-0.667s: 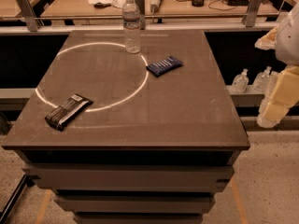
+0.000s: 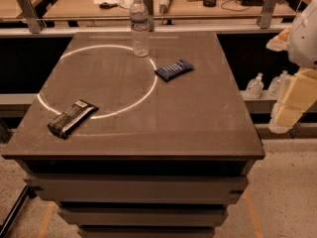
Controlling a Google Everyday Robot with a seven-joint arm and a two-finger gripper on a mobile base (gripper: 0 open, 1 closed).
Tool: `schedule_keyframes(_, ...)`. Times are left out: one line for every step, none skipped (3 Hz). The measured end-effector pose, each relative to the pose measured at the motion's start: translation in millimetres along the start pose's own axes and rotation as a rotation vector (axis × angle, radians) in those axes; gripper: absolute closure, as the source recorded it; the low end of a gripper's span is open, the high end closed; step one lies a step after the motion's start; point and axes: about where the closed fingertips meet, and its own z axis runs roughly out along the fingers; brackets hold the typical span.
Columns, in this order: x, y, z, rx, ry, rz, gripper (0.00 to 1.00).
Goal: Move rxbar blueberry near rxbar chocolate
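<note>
The rxbar blueberry [image 2: 174,69], a flat navy-blue bar, lies on the brown table [image 2: 198,123] right of centre towards the back, just outside a bright ring of light. The rxbar chocolate [image 2: 72,118], a black-grey bar, lies near the front left, on the ring's edge. My gripper [image 2: 291,103], cream-coloured below a white arm segment, hangs off the table's right side, well away from both bars and holding nothing.
A clear water bottle [image 2: 139,26] stands upright at the table's back centre, left of and behind the blue bar. A cluttered bench [image 2: 198,6] with metal posts runs behind. Small bottles [image 2: 255,86] sit on a low shelf to the right.
</note>
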Motion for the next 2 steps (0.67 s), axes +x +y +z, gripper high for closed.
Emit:
schedule_keyframes(-19.1,-14.1,10.6,0.013,-0.042,-0.071,0.00)
schedule_keyframes(-51.5,-41.6,25.3,0.042,-0.072,-0.170,0.00)
